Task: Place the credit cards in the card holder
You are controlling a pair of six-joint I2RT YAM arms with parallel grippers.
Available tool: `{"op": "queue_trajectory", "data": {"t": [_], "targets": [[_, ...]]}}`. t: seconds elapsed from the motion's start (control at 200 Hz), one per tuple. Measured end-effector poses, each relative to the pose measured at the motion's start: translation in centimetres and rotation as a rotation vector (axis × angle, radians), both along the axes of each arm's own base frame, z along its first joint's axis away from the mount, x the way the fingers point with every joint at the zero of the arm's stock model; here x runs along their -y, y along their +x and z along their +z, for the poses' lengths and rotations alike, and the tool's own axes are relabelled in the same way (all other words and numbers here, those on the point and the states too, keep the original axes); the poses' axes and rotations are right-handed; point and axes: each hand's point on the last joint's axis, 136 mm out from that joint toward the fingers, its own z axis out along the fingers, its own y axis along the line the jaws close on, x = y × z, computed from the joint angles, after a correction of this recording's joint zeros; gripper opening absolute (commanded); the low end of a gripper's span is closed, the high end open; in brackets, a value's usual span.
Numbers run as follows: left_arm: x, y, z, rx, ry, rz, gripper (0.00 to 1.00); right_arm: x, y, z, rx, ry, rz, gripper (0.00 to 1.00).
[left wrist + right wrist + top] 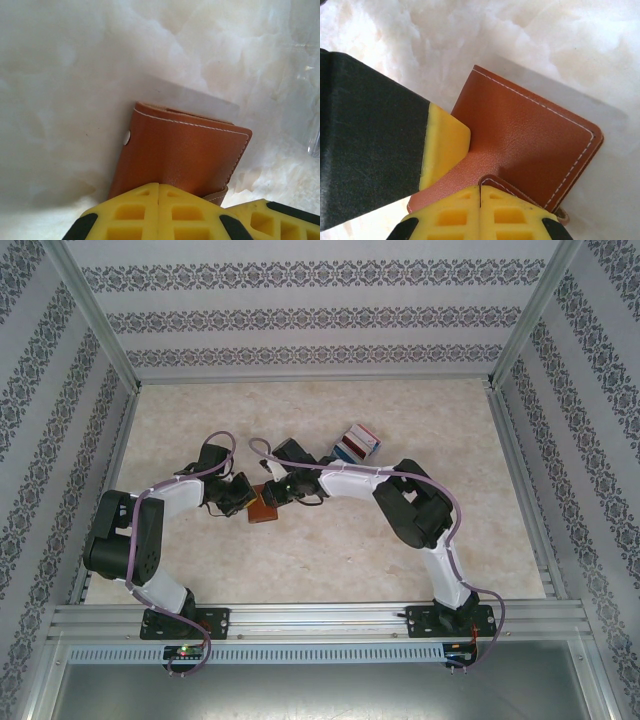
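Top external: credit cards (357, 443) stacked at 2 o'clock of card holder (262, 510). L wrist adds grey shadow (195, 97) past holder's 12 o'clock edge. L gripper (159, 187) & R gripper (480, 188) both closed, tips at holder.

Table (300, 570) is a pale beige marble-look surface, bare along the left and right edges and the near edge. Walls (300, 320) on three sides have white wallpaper with grey ornamental bands. Silver metal rail (320, 618) runs along the near edge, with a slotted strip (320, 653) just below it and then a plain grey sheet (320, 692).
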Motion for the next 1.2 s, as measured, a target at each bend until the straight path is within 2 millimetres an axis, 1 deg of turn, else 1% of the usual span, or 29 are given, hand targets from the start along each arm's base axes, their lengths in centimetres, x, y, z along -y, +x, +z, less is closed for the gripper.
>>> {"op": "queue_trajectory", "data": {"t": [0.15,0.275,0.31,0.37,0.445,0.5,0.535,0.63,0.679,0.714,0.774,0.814,0.839,0.869,0.934,0.974,0.989,1.004,1.029,1.039,1.044,1.049,1.054,1.059,1.069,1.079,1.084,1.094,1.199], "targets": [[0.0,0.0,-0.1,-0.004,0.0,0.0,0.0,-0.3,0.2,-0.6,-0.027,-0.034,0.005,0.0],[0.1,0.1,0.0,-0.003,-0.002,-0.001,0.0,-0.2,0.3,-0.7,-0.067,-0.048,-0.008,0.0],[0.1,0.2,0.0,-0.002,-0.002,-0.001,0.0,-0.1,0.2,-0.7,-0.071,-0.05,-0.008,0.04],[0.1,0.1,0.0,-0.003,-0.005,-0.002,0.04,-0.1,0.2,-0.6,-0.073,-0.049,-0.011,0.11],[0.1,0.2,0.1,-0.002,-0.01,-0.001,0.05,0.1,0.0,-0.6,-0.071,-0.037,-0.024,0.24],[0.0,0.2,0.2,0.001,-0.01,-0.002,0.05,0.3,-0.2,-0.3,-0.066,-0.024,-0.027,0.32],[-0.2,0.1,0.4,0.002,0.0,-0.005,0.07,0.7,-0.3,0.0,-0.061,-0.022,-0.034,0.35],[-1.1,0.5,1.7,0.025,0.038,-0.003,0.17,2.5,-1.0,0.7,-0.049,-0.04,-0.067,0.37],[-1.7,1.3,3.1,0.065,0.061,0.008,0.22,3.6,-1.2,1.1,-0.033,-0.045,-0.087,0.38],[-2.1,1.9,4.6,0.111,0.079,0.013,0.25,4.4,-1.2,1.6,-0.013,-0.04,-0.102,0.4],[-2.8,2.9,7.4,0.198,0.114,0.023,0.27,5.8,-1.0,3.2,0.039,-0.02,-0.134,0.41],[-3.2,3.5,9.3,0.258,0.136,0.029,0.25,6.7,-0.8,4.6,0.081,0.002,-0.154,0.41],[-3.4,3.8,10.7,0.303,0.151,0.031,0.22,7.4,-0.5,5.8,0.119,0.017,-0.172,0.41],[-3.7,4.0,12.0,0.345,0.167,0.032,0.22,8.1,-0.3,7.1,0.167,0.035,-0.188,0.41],[-4.4,4.1,14.3,0.429,0.216,0.036,0.25,10.0,0.2,10.3,0.282,0.078,-0.227,0.41],[-4.9,4.2,15.3,0.465,0.25,0.037,0.35,11.5,0.3,12.3,0.366,0.098,-0.254,0.42],[-5.1,4.1,15.6,0.479,0.265,0.035,0.42,12.0,0.3,13.0,0.389,0.104,-0.259,0.43],[-5.3,4.2,15.8,0.491,0.283,0.034,0.48,12.7,0.4,13.8,0.428,0.108,-0.272,0.45],[-5.6,4.1,16.2,0.508,0.306,0.029,0.51,13.6,0.3,15.0,0.478,0.117,-0.287,0.51],[-5.7,4.2,16.3,0.514,0.314,0.034,0.52,14.1,0.4,15.4,0.507,0.116,-0.297,0.6],[-5.8,4.2,16.3,0.515,0.318,0.034,0.53,14.3,0.4,15.6,0.515,0.116,-0.299,0.69],[-5.8,4.2,16.4,0.517,0.321,0.034,0.53,14.5,0.4,15.8,0.522,0.118,-0.302,0.83],[-5.9,4.2,16.4,0.52,0.325,0.035,0.54,14.6,0.3,15.9,0.53,0.119,-0.304,0.9],[-5.9,4.2,16.5,0.526,0.331,0.031,0.54,15.0,0.3,16.3,0.544,0.12,-0.312,0.94],[-6.0,4.2,16.6,0.53,0.339,0.028,0.66,15.3,0.3,16.7,0.564,0.121,-0.32,0.97],[-6.1,4.2,16.7,0.537,0.347,0.03,0.87,15.8,0.4,17.1,0.591,0.118,-0.329,0.98],[-6.1,4.2,16.7,0.539,0.351,0.03,0.94,16.0,0.3,17.2,0.597,0.118,-0.331,0.98],[-6.2,4.2,16.8,0.551,0.366,0.02,0.99,16.6,0.3,17.9,0.628,0.117,-0.345,0.98],[-6.8,3.8,17.1,0.622,0.461,-0.015,1.0,21.8,0.3,21.3,0.833,0.06,-0.478,0.98]]}}
